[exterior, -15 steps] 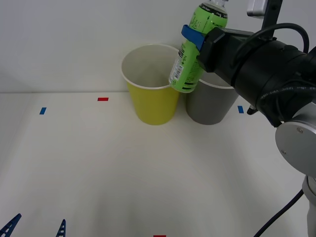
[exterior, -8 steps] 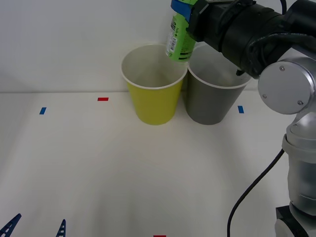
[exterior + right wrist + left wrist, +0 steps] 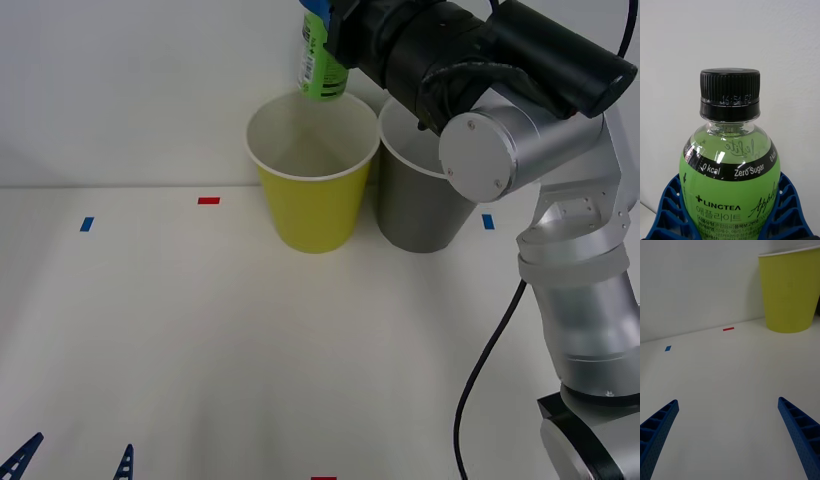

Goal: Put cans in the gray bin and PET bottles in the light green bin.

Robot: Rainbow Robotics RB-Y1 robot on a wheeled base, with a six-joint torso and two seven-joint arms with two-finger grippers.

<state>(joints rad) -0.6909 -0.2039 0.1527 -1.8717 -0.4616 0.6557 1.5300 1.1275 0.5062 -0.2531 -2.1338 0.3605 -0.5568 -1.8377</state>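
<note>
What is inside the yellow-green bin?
The light green bin looks empty: just its pale inner wall shows. Its bottom is hidden by the front wall. The right hand holds the bottle just above its rim.

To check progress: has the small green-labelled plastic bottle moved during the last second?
Yes. The green-labelled plastic bottle, held by the right gripper, went up and leftward, from before the dark gray bin to above the yellow-green bin.

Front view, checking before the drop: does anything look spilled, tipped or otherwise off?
Nothing stands out. The light green bin and gray bin stand upright side by side, and the right gripper holds the capped PET bottle over the green bin's rim.
</note>
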